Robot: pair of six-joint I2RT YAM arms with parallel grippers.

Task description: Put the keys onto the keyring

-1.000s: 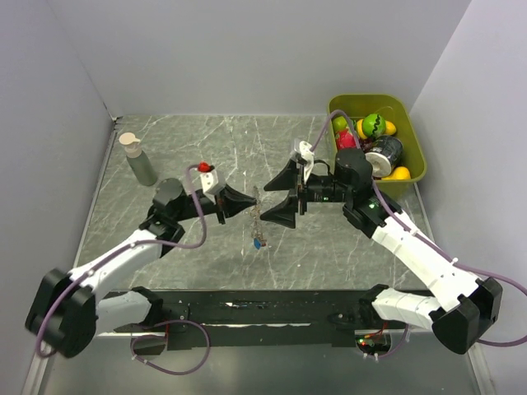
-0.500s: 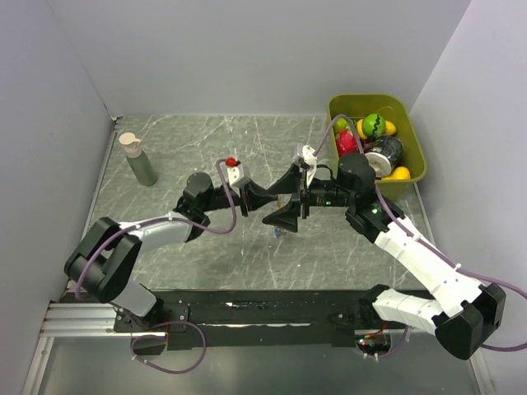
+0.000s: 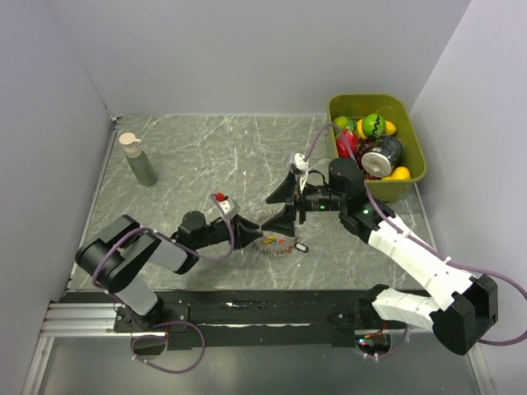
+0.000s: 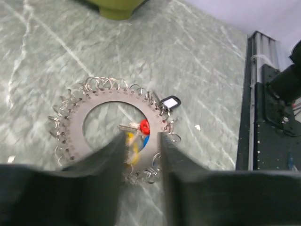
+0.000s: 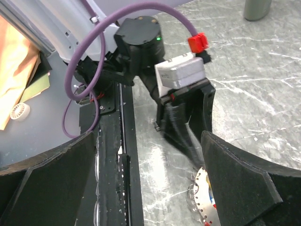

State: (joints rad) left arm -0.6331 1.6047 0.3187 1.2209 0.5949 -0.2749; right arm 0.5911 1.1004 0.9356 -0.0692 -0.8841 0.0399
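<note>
The keyring point(image 3: 272, 246), earlier dangling in mid-air, now lies flat on the table point(image 3: 181, 156). The left gripper point(image 3: 252, 231) has swung down over it, its closed jaws now parted.

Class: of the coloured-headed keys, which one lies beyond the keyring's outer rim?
The dark-headed key, just outside the keyring's rim; the yellow key and blue key lie at its inner edge.

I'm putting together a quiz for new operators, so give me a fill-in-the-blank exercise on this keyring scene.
The keyring lies ____ on the table.
The small tag in its hole is coloured ____.
The right tool has its jaws standing wide ____.
The bin at the back right corner is coloured ____.
Missing words: flat; red; open; green.
</note>
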